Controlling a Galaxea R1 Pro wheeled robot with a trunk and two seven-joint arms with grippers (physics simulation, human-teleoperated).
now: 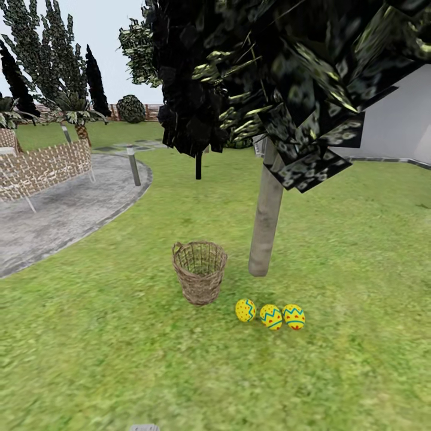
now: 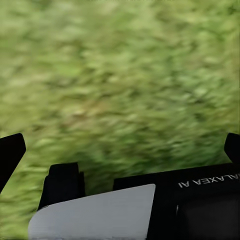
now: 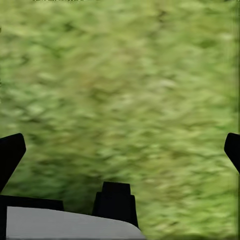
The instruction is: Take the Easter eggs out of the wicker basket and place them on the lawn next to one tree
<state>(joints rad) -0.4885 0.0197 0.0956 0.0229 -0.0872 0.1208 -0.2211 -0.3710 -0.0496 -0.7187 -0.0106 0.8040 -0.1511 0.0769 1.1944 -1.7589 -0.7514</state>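
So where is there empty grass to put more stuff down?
Plenty of bare lawn lies in front of the wicker basket and to its left, up to the grey path. More open grass spreads right of the tree. It is crowded at the trunk's foot, where the three Easter eggs sit in a row beside the basket.

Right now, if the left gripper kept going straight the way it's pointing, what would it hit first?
Most likely bare lawn. The left gripper is open with only blurry grass ahead between its fingertips; how far off the ground lies is unclear.
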